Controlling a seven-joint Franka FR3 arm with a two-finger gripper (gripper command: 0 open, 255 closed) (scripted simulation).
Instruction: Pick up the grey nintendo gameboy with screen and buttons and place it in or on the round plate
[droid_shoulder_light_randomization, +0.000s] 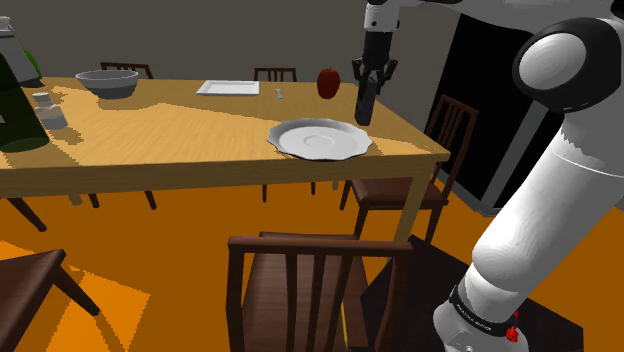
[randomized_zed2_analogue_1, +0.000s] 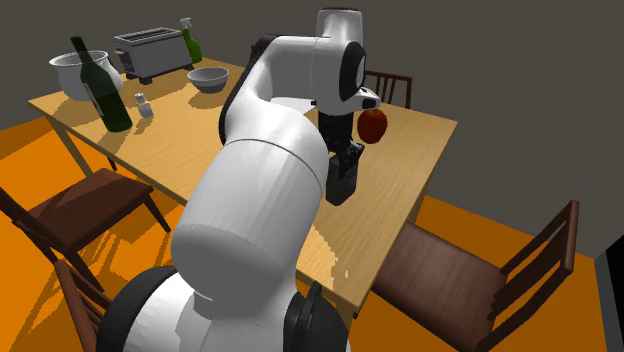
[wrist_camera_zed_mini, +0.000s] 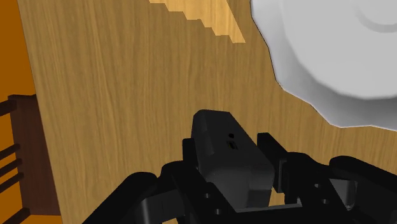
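My gripper (droid_shoulder_light_randomization: 372, 78) is shut on the gameboy (droid_shoulder_light_randomization: 365, 103), a dark grey, almost black block that hangs upright from the fingers above the wooden table (droid_shoulder_light_randomization: 180, 140). It hovers just beyond the far right rim of the round white plate (droid_shoulder_light_randomization: 320, 138). In the second exterior view the gameboy (randomized_zed2_analogue_1: 343, 178) hangs under the gripper (randomized_zed2_analogue_1: 346, 152), in front of the arm. In the wrist view both fingers (wrist_camera_zed_mini: 191, 153) clasp the gameboy (wrist_camera_zed_mini: 219, 130), with the gripper (wrist_camera_zed_mini: 230, 154) over bare wood and the plate (wrist_camera_zed_mini: 337, 57) off to one side.
A red apple (droid_shoulder_light_randomization: 328, 83) stands behind the gripper. Further along the table are a flat white square dish (droid_shoulder_light_randomization: 228, 88), a grey bowl (droid_shoulder_light_randomization: 107, 82), a shaker (droid_shoulder_light_randomization: 47, 110), a dark bottle (randomized_zed2_analogue_1: 103, 88) and a toaster (randomized_zed2_analogue_1: 150, 50). Chairs (droid_shoulder_light_randomization: 320, 290) ring the table.
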